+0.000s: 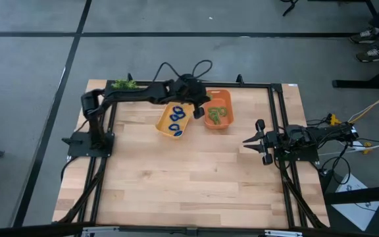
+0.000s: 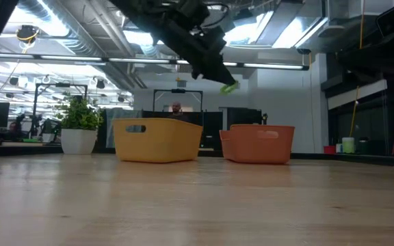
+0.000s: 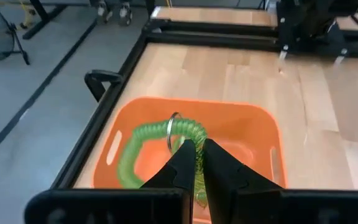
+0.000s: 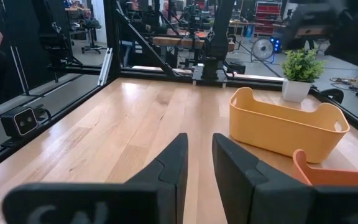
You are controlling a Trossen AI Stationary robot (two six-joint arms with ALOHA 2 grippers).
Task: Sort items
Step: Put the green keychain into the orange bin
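Behind the tabletop stands a wide workshop with a small plant at the far left corner. My left gripper hangs above the orange bin near the far edge, its fingers closed on a green ring. Other green rings already lie in this bin; the blue rings lie in the yellow bin just beside it. To do this step well, I think I should lower a little over the middle, then open, so the ring does not bounce over the rim. My right gripper waits near the right edge, fingers apart, holding nothing.
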